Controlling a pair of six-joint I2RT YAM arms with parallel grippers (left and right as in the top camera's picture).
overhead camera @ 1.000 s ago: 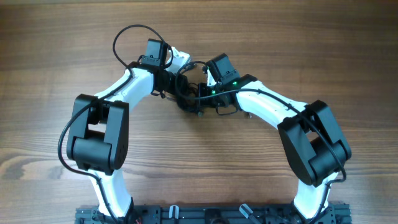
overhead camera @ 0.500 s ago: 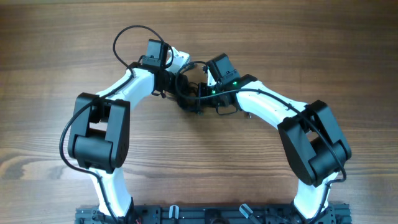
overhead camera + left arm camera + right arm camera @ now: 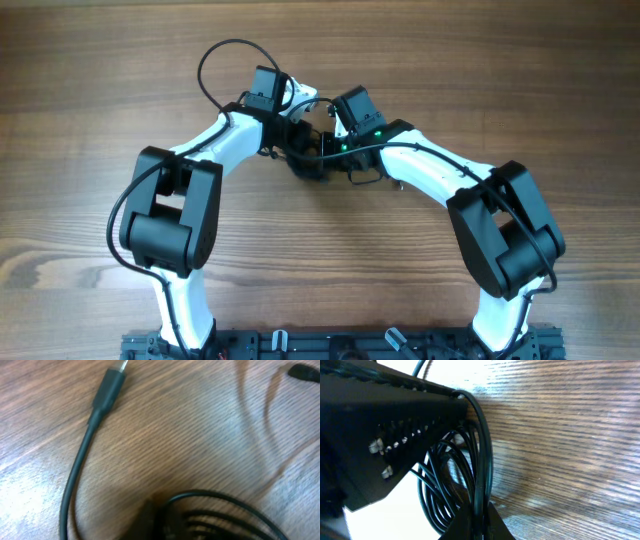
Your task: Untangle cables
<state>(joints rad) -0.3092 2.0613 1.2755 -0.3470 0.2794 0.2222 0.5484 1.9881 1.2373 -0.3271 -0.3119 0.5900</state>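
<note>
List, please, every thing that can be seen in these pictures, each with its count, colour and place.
table: one, brown wood, under everything.
cables: one tangled bunch, number of cords unclear, black, on the table between the two wrists.
plug end: one seen, black with a silver tip, lying on the wood in the left wrist view.
left arm: one, white and black, reaching to the bunch.
right arm: one, white and black, reaching to the bunch from the other side.
arm wiring: one black loop, above the left arm's wrist.

Black cables point(image 3: 310, 168) apparently bunched on table point(image 3: 80, 90).
</note>
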